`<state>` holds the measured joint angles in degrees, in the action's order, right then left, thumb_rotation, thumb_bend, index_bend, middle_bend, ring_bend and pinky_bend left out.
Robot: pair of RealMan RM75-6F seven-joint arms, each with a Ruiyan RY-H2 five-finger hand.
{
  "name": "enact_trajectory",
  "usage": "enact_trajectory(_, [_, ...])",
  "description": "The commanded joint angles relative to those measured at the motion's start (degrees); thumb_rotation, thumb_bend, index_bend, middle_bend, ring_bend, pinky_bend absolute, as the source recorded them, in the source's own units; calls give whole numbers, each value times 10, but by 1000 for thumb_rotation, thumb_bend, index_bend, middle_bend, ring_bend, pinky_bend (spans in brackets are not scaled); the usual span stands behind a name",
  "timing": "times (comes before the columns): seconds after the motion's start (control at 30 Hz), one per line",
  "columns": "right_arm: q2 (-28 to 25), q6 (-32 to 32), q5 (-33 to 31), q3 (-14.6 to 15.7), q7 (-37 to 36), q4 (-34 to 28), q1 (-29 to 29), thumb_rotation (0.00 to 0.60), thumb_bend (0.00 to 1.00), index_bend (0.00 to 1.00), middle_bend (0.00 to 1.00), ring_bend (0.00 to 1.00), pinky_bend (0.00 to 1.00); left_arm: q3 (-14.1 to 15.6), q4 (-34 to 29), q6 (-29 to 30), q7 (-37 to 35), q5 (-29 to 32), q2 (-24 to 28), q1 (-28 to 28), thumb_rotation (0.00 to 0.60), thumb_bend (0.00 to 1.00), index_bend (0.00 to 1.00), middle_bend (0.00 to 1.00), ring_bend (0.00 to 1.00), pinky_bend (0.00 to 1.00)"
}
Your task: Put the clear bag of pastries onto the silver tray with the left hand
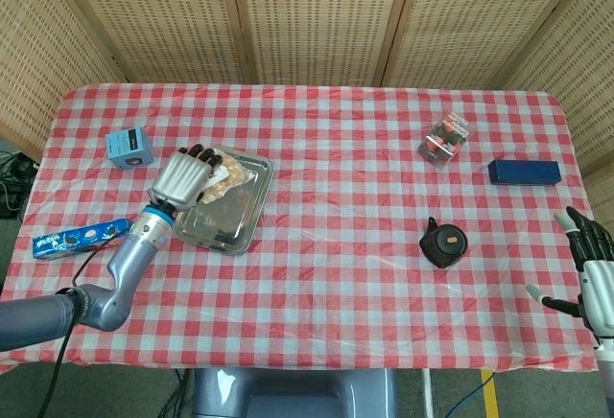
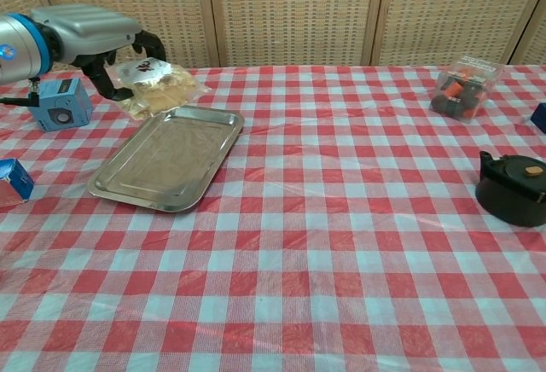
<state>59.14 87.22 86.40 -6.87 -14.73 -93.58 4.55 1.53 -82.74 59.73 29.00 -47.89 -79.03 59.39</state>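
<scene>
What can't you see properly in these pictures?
- Pastries in the clear bag: too small in both views to tell what kind; in the head view the left robot hand covers part of the bag.
- Silver tray: its far left corner is hidden by that hand in the head view.
- Right robot hand: cut off by the head view's right edge; absent from the chest view.
- Label on the bag: too blurred to read.

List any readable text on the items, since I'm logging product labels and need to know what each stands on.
None can be read.
Bag of pastries: dark mark on its white label, illegible.
Long blue packet: print blurred.
Light blue box: round emblem only.
Clear pack: no legible label.
</scene>
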Motion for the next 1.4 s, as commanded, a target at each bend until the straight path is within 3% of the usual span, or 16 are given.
enact_trajectory(0.03, [1, 2, 2, 1, 5, -2, 0, 600, 53, 0, 0, 0, 0, 4, 18, -9, -16, -13, 1, -16, 600, 416, 446, 201, 179, 348])
enact_trajectory(0.47, [5, 2, 12, 7, 22, -6, 1, 600, 53, 0, 0, 0, 0, -16, 98, -65, -25, -12, -79, -31, 600, 414, 436, 201, 179, 346])
enact_trajectory(0.53, [6, 3, 14, 8, 22, -7, 1, 600, 53, 0, 0, 0, 0, -20, 109, -71, -20, -10, -92, -30, 600, 407, 399, 174, 155, 318])
enact_trajectory(0.6, [6, 4, 16, 9, 23, -7, 1, 600, 52, 0, 0, 0, 0, -22, 122, -79, -12, -7, -105, -29, 600, 379, 302, 85, 70, 222])
enact_trajectory(0.7, [6, 4, 16, 9, 23, -6, 1, 600, 53, 0, 0, 0, 0, -26, 130, -92, -6, -3, -116, -28, 600, 247, 156, 3, 1, 107])
enact_trajectory(0.8, [6, 3, 14, 9, 22, -6, 1, 600, 53, 0, 0, 0, 0, -31, 136, -94, 2, -2, -125, -30, 600, 147, 48, 0, 0, 32])
enact_trajectory(0.93, [6, 5, 13, 8, 22, -5, 1, 600, 53, 0, 0, 0, 0, -41, 137, -73, 25, 12, -131, -36, 600, 83, 0, 0, 0, 0])
enact_trajectory(1.23, [8, 3, 11, 8, 27, -4, 2, 600, 53, 0, 0, 0, 0, -73, 40, -16, 11, 15, -64, -70, 600, 81, 0, 0, 0, 0])
enact_trajectory(1.4, [9, 2, 7, 7, 33, -3, 2, 600, 53, 0, 0, 0, 0, -68, -85, 65, -12, -24, 20, -127, 600, 81, 0, 0, 0, 0])
